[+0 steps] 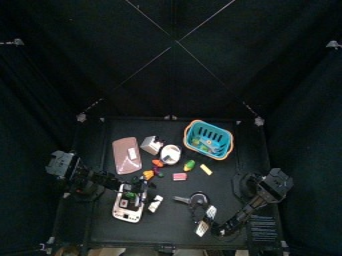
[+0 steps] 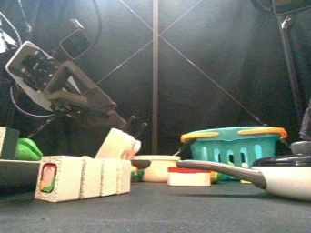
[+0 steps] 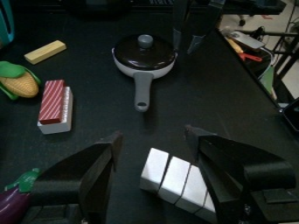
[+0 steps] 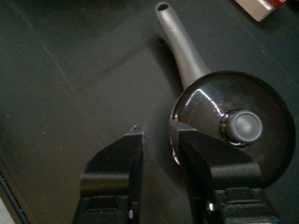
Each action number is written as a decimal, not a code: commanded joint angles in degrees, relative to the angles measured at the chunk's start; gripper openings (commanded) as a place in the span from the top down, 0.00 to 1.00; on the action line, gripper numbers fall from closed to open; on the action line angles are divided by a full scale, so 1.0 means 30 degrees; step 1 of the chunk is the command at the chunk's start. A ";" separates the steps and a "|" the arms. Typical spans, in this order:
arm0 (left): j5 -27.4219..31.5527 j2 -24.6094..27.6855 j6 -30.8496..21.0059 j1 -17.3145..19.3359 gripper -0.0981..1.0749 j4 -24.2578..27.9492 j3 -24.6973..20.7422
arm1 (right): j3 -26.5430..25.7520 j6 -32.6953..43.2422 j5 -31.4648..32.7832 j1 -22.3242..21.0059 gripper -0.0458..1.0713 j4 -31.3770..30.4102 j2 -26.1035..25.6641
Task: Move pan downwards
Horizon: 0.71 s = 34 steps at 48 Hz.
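You had the pan sitting on the tabletop, lid on. Your right gripper hung beside its rim, jaws apart, gripping nothing. Your left gripper stood wide apart over white blocks.

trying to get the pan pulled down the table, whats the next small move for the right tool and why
Probably ease the right tool a little further onto the pan and finish closing. In the right wrist view its jaws stand apart right at the pan's rim, one just outside it, nothing gripped yet. The handle points away from the tool, so the rim looks like the nearest hold.
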 commanded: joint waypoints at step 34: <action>-0.0029 -0.0029 0.0000 0.0059 0.12 -0.0029 -0.0176 | -0.0059 -0.0059 -0.1025 -0.1641 0.41 0.1523 0.1113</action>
